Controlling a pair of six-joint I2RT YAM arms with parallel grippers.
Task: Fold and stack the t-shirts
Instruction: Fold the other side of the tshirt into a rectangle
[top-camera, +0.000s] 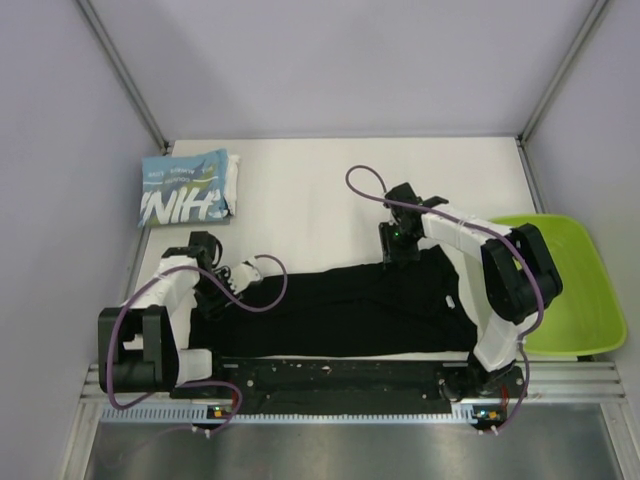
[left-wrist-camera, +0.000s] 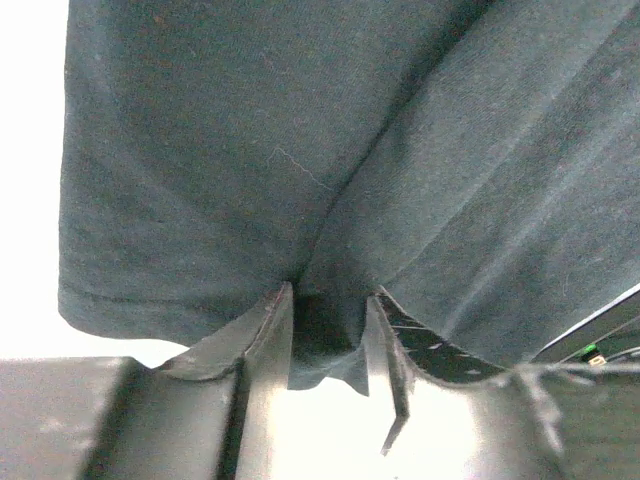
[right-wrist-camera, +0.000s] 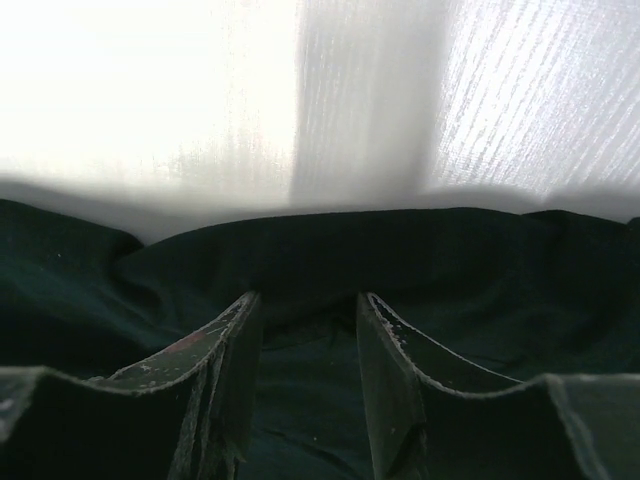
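While black t-shirt (top-camera: 340, 310) lies spread across near table (top-camera: 300, 180) strip between arms, left gripper (left-wrist-camera: 327, 345) pinches fold of its cloth at left end. Right gripper (right-wrist-camera: 308, 335) sits at far edge, fingers (right-wrist-camera: 225, 350) parted with cloth between them. Folded light blue t-shirt (top-camera: 187, 187) rests far left. Green tray (top-camera: 580, 290) right.

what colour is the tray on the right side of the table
Lime green tray, clearest in the top external view.
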